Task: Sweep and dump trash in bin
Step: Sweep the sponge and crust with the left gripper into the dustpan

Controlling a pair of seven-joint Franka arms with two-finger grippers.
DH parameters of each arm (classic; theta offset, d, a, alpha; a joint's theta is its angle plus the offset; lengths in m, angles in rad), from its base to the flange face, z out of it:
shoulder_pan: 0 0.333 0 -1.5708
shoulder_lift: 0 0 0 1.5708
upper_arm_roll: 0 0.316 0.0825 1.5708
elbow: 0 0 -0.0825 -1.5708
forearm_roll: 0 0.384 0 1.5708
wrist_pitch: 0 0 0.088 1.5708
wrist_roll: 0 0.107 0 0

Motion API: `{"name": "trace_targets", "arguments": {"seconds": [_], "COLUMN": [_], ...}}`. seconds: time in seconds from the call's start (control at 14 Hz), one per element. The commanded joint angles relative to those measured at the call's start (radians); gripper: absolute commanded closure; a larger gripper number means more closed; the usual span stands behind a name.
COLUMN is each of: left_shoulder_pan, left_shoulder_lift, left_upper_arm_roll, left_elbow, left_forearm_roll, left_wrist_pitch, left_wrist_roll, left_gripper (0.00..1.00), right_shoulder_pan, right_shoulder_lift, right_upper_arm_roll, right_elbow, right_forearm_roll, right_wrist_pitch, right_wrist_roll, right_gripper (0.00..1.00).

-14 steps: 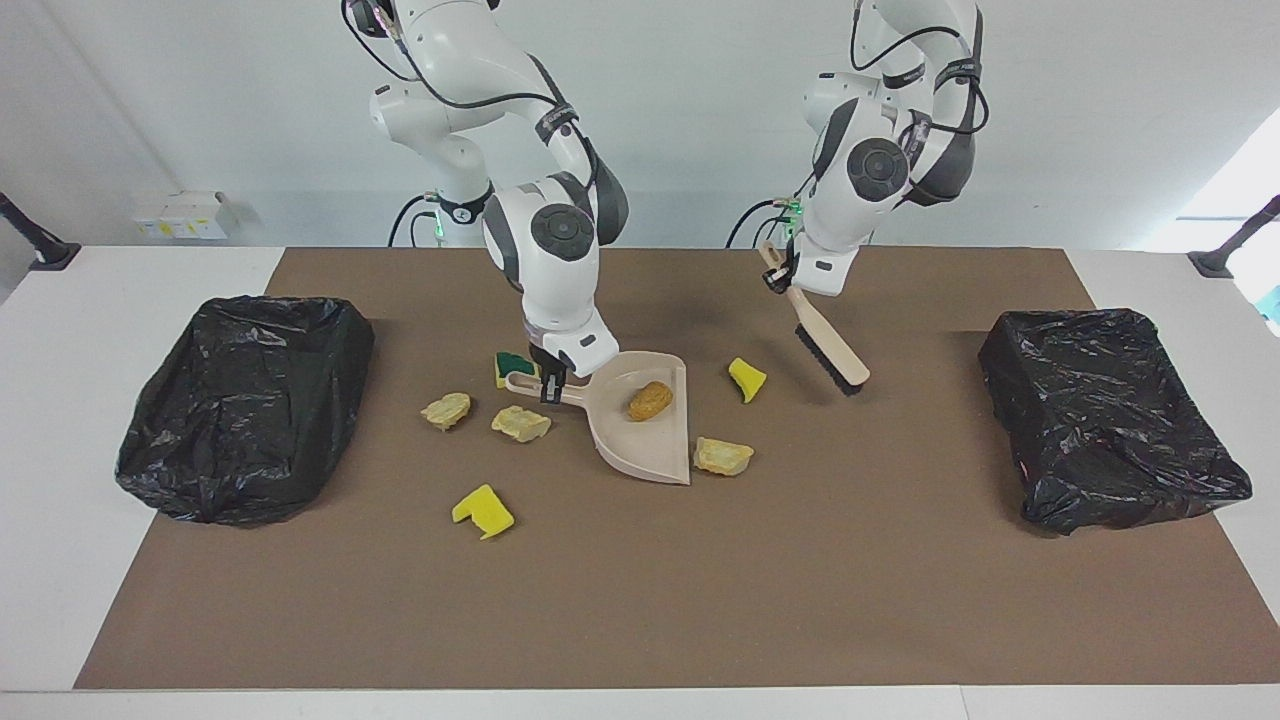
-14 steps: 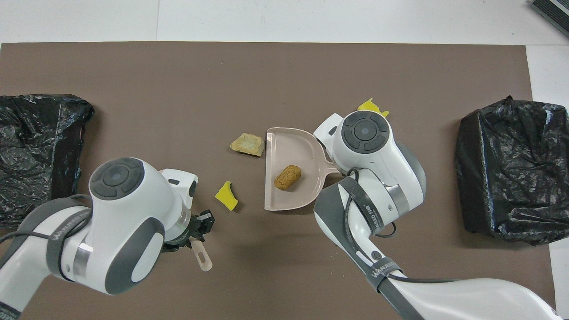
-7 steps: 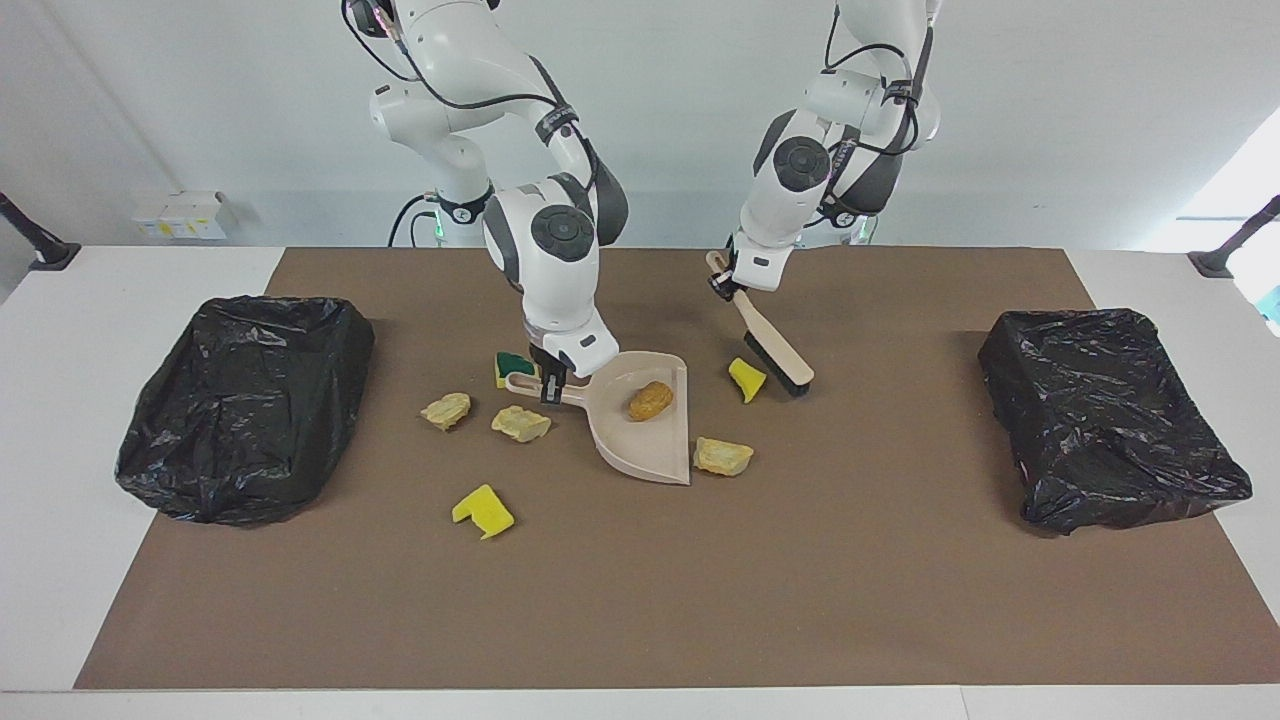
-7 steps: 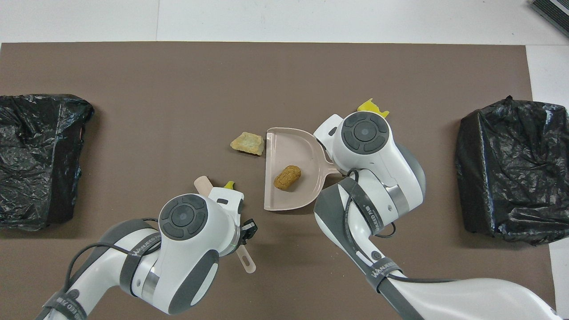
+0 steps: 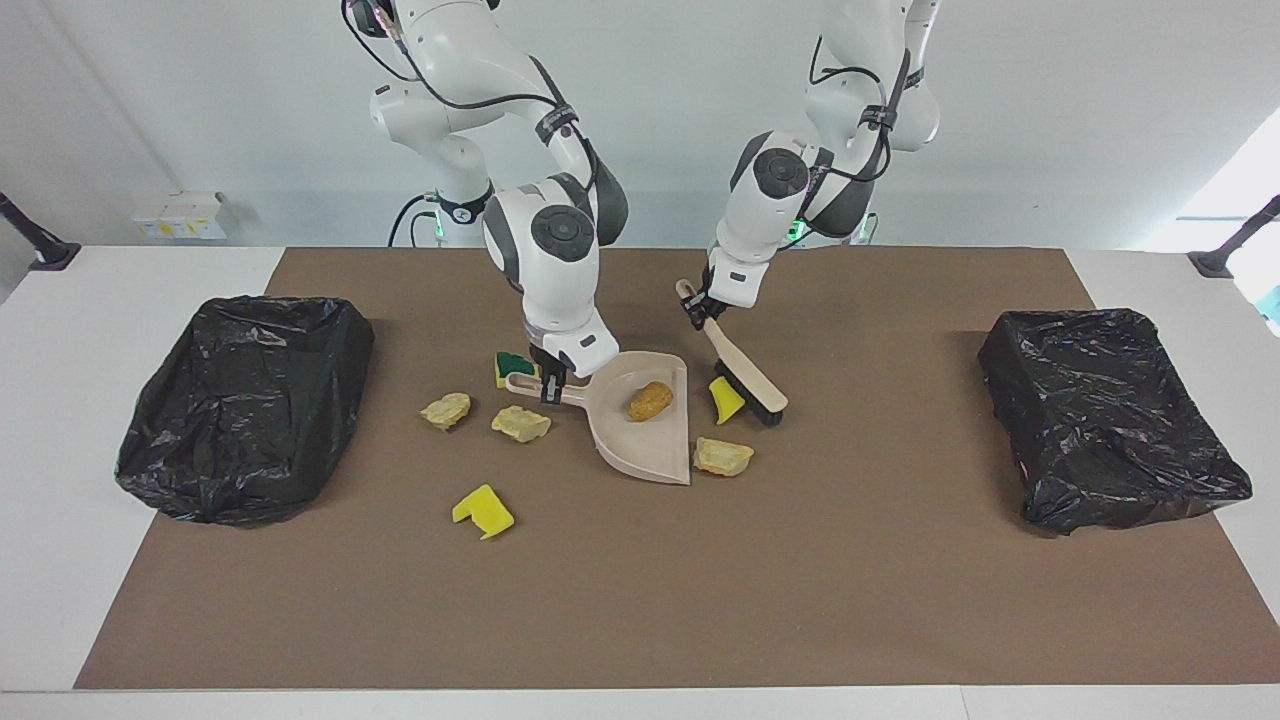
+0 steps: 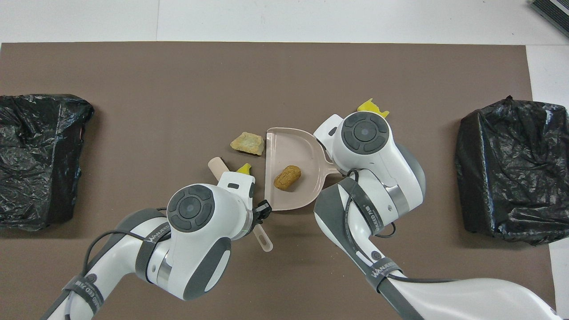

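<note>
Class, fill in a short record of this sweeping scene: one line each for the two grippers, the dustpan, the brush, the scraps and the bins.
Left gripper: shut on the brush handle, over the mat beside the dustpan.
Right gripper: shut on the dustpan handle.
Dustpan: flat on the brown mat, one orange lump inside.
Brush: tilted, bristles down against a yellow sponge piece at the pan's mouth.
Scraps outside the pan: six in the facing view.
Bins: two black-bagged bins, one at each end of the table.
</note>
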Motion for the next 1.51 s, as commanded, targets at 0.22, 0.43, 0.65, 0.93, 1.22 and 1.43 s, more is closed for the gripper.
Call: {"name": "trace_targets", "arguments": {"seconds": [0.22, 0.43, 0.65, 0.93, 1.22, 1.43], "left_shoulder_pan": [-0.028, -0.005, 0.094, 0.266, 0.288, 0.27], "left_shoulder_lift": [0.048, 0.013, -0.009, 0.103, 0.22, 0.209], "left_upper_arm_roll": [-0.032, -0.032, -0.031, -0.031, -0.032, -0.04], "left_elbow": [0.076, 0.154, 0.246, 0.36, 0.381, 0.328], "left_forearm_roll": [-0.036, -0.01, 0.124, 0.202, 0.276, 0.27], "left_wrist_pitch": [-0.012, -0.221, -0.448, -0.484, -0.399, -0.354], "left_wrist_roll": [0.253, 0.336, 0.569, 0.885, 0.985, 0.979], "left_gripper": [1.0, 1.0, 1.0, 1.0, 1.0, 1.0], "right_shoulder_pan": [0.003, 0.003, 0.003, 0.003, 0.003, 0.003], "right_shoulder_lift": [0.0, 0.0, 0.0, 0.0, 0.0, 0.0], "right_upper_arm_roll": [0.005, 0.005, 0.005, 0.005, 0.005, 0.005], "right_elbow": [-0.017, -0.017, -0.017, -0.017, -0.017, -0.017], "right_forearm_roll": [-0.016, -0.016, -0.014, -0.014, -0.014, -0.014], "right_wrist_pitch": [0.033, 0.033, 0.038, 0.038, 0.038, 0.04], "right_wrist_roll": [0.039, 0.039, 0.039, 0.039, 0.039, 0.039], "right_gripper": [1.0, 1.0, 1.0, 1.0, 1.0, 1.0]}}
